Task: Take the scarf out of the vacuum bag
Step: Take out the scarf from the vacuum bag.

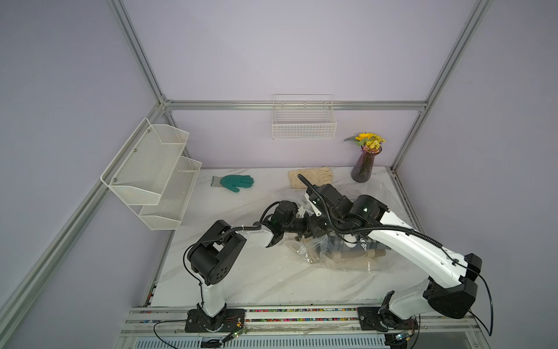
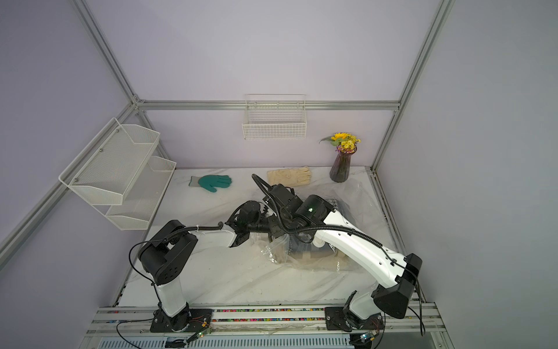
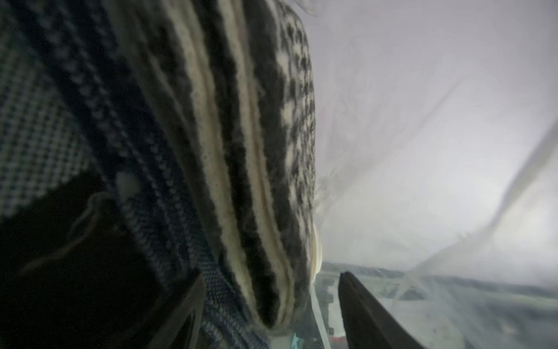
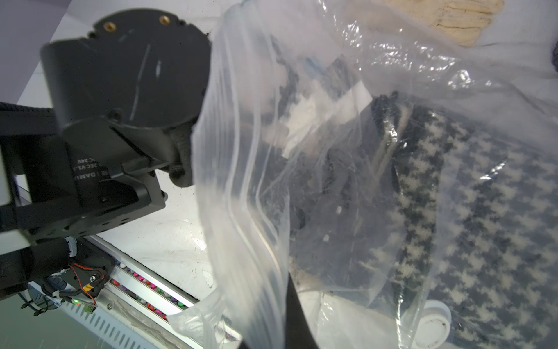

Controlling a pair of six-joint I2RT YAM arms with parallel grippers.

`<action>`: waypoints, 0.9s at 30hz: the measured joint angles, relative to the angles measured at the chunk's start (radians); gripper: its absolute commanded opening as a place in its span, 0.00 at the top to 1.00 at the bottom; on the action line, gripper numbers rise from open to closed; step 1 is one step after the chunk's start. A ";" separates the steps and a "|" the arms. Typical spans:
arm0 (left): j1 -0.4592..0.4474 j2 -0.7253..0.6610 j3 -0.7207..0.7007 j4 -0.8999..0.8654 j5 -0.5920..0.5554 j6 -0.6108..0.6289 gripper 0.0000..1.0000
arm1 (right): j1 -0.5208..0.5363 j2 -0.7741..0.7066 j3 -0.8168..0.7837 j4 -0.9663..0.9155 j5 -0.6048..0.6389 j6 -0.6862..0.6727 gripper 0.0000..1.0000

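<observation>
Left gripper [image 3: 270, 276] first: it reaches in through the mouth of the vacuum bag [image 4: 241, 151], and its 2 fingers [image 3: 362, 308] stand wide apart with the folded edge of the scarf [image 3: 241, 151] between them. Nothing is clamped yet. My right gripper [image 4: 290, 302] is pinched closed. The bag's film gathers and hangs from its finger, so I judge that it holds the upper lip of the mouth up.

The scarf is wholly inside the bag, a dark-and-cream houndstooth bundle. The round white valve cap [image 4: 431, 326] sits on the film near its edge. In both top views the bag lies crumpled on the right half of the table [image 1: 241, 272], under my 2 crossed forearms, which hide both grippers there.

What matters for the coming move is this: the scarf lies straight ahead of the left gripper, and its long folds run away from the fingers, deeper into the bag. The mouth opens toward the left arm, so that arm is the nearer 1. I judge that the move is to close on the fold and draw back along that same line, out through the mouth, while the right keeps the film from following.

Farther out, at the back of the table, lie a cream glove [image 1: 311, 177] just beyond the bag and a green glove [image 1: 237, 182] well apart to the left. A purple vase [image 1: 363, 166] of yellow flowers stands at the back right corner.
</observation>
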 measured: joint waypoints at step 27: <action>-0.016 -0.008 0.053 0.004 0.013 -0.007 0.29 | 0.000 0.000 -0.007 0.006 0.000 0.000 0.93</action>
